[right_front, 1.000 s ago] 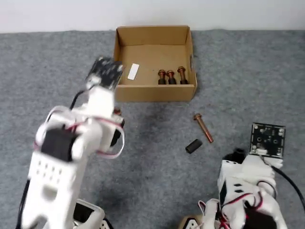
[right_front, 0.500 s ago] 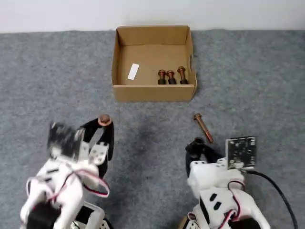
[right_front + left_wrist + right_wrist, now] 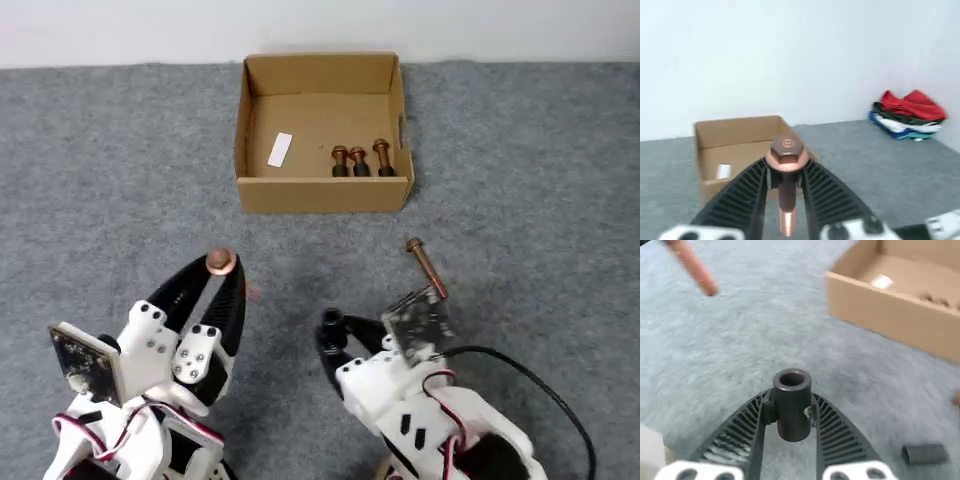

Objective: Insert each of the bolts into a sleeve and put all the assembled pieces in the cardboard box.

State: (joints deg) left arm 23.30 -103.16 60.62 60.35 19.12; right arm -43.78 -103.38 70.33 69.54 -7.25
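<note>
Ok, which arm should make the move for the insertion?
Probably left: the left gripper holds the bolt under its head, the right gripper holds the sleeve with its bore open, a steady target.

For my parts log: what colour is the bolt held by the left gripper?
The bolt in the left gripper is shiny copper-orange, clearest in the left wrist view.

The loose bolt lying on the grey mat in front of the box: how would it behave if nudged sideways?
The loose bolt looks like solid coppery metal, so probably stiff and heavy for its size. Its round shaft and wider head suggest it would roll in a curve. The fuzzy grey mat would likely stop it soon.
</note>
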